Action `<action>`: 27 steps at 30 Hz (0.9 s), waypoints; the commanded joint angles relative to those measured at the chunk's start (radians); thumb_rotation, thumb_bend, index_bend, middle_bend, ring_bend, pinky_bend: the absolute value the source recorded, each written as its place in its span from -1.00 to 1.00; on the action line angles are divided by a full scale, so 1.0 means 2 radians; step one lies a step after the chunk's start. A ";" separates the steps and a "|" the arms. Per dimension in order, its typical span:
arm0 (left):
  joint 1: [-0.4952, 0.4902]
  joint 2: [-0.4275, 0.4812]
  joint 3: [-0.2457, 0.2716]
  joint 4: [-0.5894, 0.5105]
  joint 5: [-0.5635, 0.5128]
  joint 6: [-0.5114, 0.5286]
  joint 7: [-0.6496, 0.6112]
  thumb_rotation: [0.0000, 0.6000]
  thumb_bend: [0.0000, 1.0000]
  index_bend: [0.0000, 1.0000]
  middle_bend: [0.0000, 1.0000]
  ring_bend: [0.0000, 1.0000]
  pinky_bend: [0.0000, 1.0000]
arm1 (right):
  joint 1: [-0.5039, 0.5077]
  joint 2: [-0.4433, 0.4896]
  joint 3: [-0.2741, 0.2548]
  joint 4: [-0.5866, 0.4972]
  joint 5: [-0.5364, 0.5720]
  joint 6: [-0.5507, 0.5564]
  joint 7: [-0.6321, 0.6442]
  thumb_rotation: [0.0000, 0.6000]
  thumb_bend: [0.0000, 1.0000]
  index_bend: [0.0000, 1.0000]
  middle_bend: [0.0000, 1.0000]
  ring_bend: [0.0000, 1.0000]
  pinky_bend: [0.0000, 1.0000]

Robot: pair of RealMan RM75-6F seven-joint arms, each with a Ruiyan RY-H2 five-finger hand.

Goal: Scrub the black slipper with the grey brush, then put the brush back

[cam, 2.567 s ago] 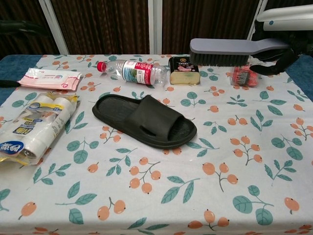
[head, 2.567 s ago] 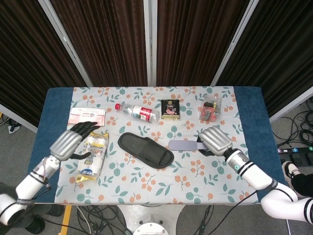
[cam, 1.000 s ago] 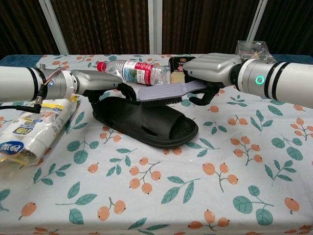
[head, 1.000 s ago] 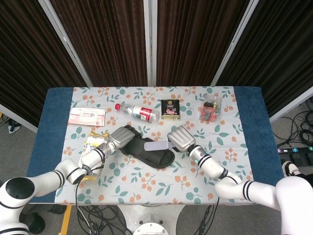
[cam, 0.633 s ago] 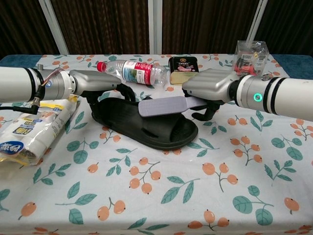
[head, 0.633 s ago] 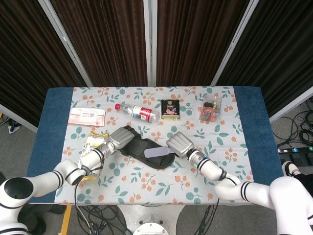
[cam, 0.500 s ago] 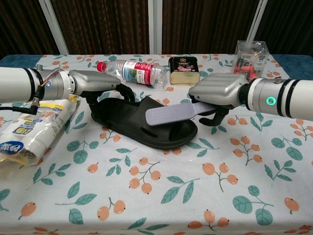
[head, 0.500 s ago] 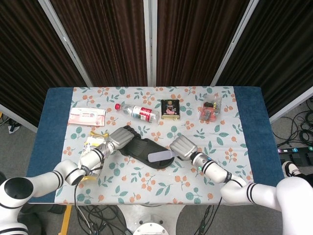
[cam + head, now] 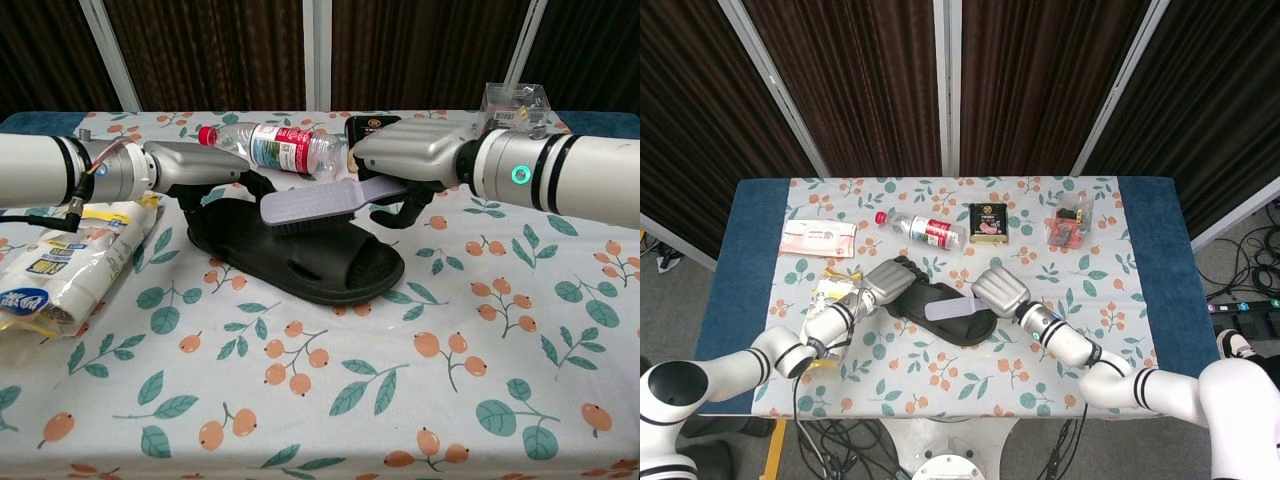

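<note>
Over the black slipper (image 9: 300,250), the right hand (image 9: 405,160) holds the grey brush (image 9: 320,200).

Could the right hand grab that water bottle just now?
Probably not: the right hand already holds the grey brush over the black slipper. The water bottle lies just behind, unblocked, but those fingers are occupied.

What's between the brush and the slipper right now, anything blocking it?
Nothing visible. The right hand holds the brush directly over the slipper, bristles down on it. The left hand rests on the slipper's far end, clear of the brush.
</note>
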 commanded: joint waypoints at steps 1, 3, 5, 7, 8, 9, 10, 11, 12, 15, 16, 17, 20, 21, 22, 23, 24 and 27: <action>0.001 0.000 0.000 -0.002 -0.003 0.001 0.002 1.00 -0.54 -0.26 -0.19 -0.60 -0.72 | 0.014 -0.019 0.000 0.016 0.027 -0.022 -0.044 1.00 -0.24 1.00 1.00 1.00 1.00; 0.003 0.000 0.001 -0.001 -0.004 0.003 0.004 1.00 -0.54 -0.26 -0.19 -0.60 -0.72 | 0.012 -0.017 -0.003 0.009 0.042 -0.028 -0.056 1.00 -0.24 1.00 1.00 1.00 1.00; 0.003 0.001 0.001 -0.002 -0.004 0.003 0.005 1.00 -0.54 -0.26 -0.19 -0.60 -0.72 | 0.008 -0.004 -0.010 -0.008 0.054 -0.038 -0.059 1.00 -0.24 1.00 1.00 1.00 1.00; 0.003 0.001 0.002 -0.001 -0.004 0.003 0.006 1.00 -0.54 -0.26 -0.19 -0.60 -0.72 | 0.004 0.011 -0.020 -0.025 0.059 -0.042 -0.066 1.00 -0.24 1.00 1.00 1.00 1.00; 0.003 0.001 0.002 -0.001 -0.005 0.004 0.006 1.00 -0.54 -0.26 -0.19 -0.60 -0.72 | 0.001 0.022 -0.027 -0.036 0.062 -0.043 -0.072 1.00 -0.24 1.00 1.00 1.00 1.00; 0.004 0.001 0.003 -0.001 -0.005 0.004 0.006 1.00 -0.54 -0.26 -0.19 -0.60 -0.72 | -0.001 0.030 -0.032 -0.045 0.065 -0.043 -0.076 1.00 -0.24 1.00 1.00 1.00 1.00; 0.004 0.001 0.003 -0.002 -0.005 0.005 0.007 1.00 -0.54 -0.26 -0.19 -0.60 -0.72 | -0.004 0.039 -0.036 -0.055 0.067 -0.043 -0.078 1.00 -0.24 1.00 1.00 1.00 1.00; 0.004 0.001 0.003 -0.002 -0.005 0.005 0.007 1.00 -0.54 -0.26 -0.19 -0.60 -0.72 | -0.006 0.048 -0.040 -0.065 0.069 -0.044 -0.079 1.00 -0.23 1.00 1.00 1.00 1.00; 0.004 0.001 0.003 -0.002 -0.005 0.005 0.008 1.00 -0.54 -0.27 -0.19 -0.60 -0.72 | -0.009 0.060 -0.043 -0.077 0.071 -0.043 -0.076 1.00 -0.23 1.00 1.00 1.00 1.00; 0.004 0.002 0.003 -0.003 -0.005 0.005 0.009 1.00 -0.54 -0.27 -0.19 -0.60 -0.72 | -0.017 0.077 -0.041 -0.092 0.065 -0.029 -0.066 1.00 -0.22 1.00 1.00 1.00 1.00; 0.003 0.002 0.003 -0.003 -0.006 0.005 0.010 1.00 -0.54 -0.27 -0.19 -0.60 -0.72 | -0.021 0.080 -0.036 -0.093 0.063 -0.017 -0.060 1.00 -0.22 1.00 1.00 1.00 1.00; 0.003 0.002 0.003 -0.004 -0.006 0.005 0.011 1.00 -0.54 -0.27 -0.19 -0.60 -0.72 | -0.023 0.080 -0.031 -0.093 0.061 -0.008 -0.053 1.00 -0.22 1.00 1.00 1.00 1.00; 0.004 0.003 0.003 -0.006 -0.007 0.006 0.014 1.00 -0.54 -0.27 -0.19 -0.60 -0.72 | -0.024 0.069 -0.011 -0.077 0.056 0.010 -0.031 1.00 -0.22 1.00 1.00 1.00 1.00; 0.003 0.004 0.003 -0.007 -0.008 0.005 0.016 1.00 -0.54 -0.27 -0.19 -0.60 -0.72 | -0.022 0.061 -0.003 -0.066 0.056 0.012 -0.023 1.00 -0.23 1.00 1.00 1.00 1.00; 0.003 0.004 0.003 -0.008 -0.009 0.005 0.017 1.00 -0.54 -0.27 -0.19 -0.60 -0.72 | -0.019 0.053 0.002 -0.057 0.057 0.011 -0.018 1.00 -0.23 1.00 1.00 1.00 1.00; 0.003 0.004 0.003 -0.008 -0.009 0.004 0.018 1.00 -0.54 -0.27 -0.19 -0.60 -0.72 | -0.015 0.045 0.006 -0.048 0.059 0.008 -0.013 1.00 -0.23 1.00 1.00 1.00 1.00; 0.003 0.004 0.002 -0.009 -0.010 0.004 0.019 1.00 -0.54 -0.27 -0.19 -0.60 -0.72 | -0.011 0.037 0.010 -0.037 0.060 0.004 -0.010 1.00 -0.23 1.00 1.00 1.00 1.00; 0.004 0.004 0.003 -0.010 -0.013 0.004 0.023 1.00 -0.54 -0.27 -0.20 -0.60 -0.72 | 0.003 0.006 0.013 -0.001 0.067 -0.012 -0.014 1.00 -0.25 1.00 1.00 1.00 1.00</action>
